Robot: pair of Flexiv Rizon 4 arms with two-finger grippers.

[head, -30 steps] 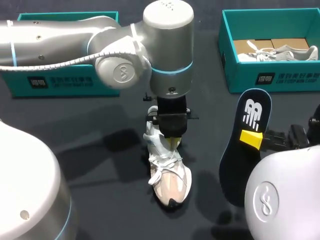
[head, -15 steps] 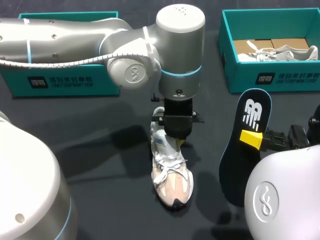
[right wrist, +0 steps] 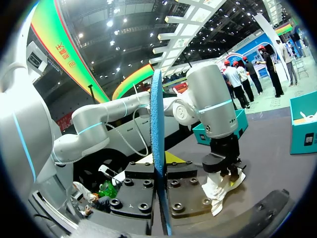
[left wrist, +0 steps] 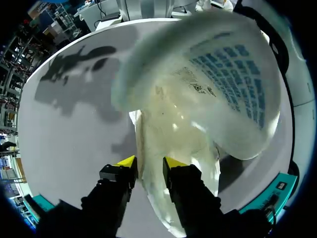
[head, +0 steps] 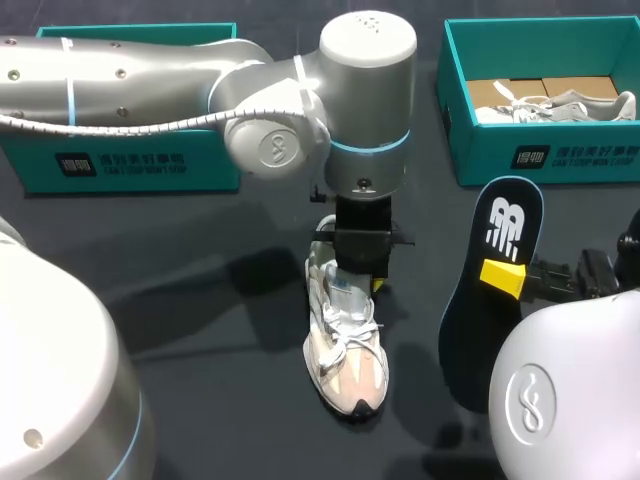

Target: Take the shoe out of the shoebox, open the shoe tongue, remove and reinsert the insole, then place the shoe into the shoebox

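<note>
Left gripper (head: 362,283) downward, opening, right gripper (head: 503,277) clamped

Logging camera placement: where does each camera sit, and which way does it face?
Head view: above and behind, looking down at the table; left arm, right arm show.
Left wrist view: on that wrist, looking along the left gripper at the shoe it releases.
Right wrist view: facing across the table past the right gripper, clamping the insole.
Shared: shoe in all three.

Expo hall: high truss roof (right wrist: 163,20) w/ spotlights (right wrist: 110,23), curved banner (right wrist: 64,54).
</note>
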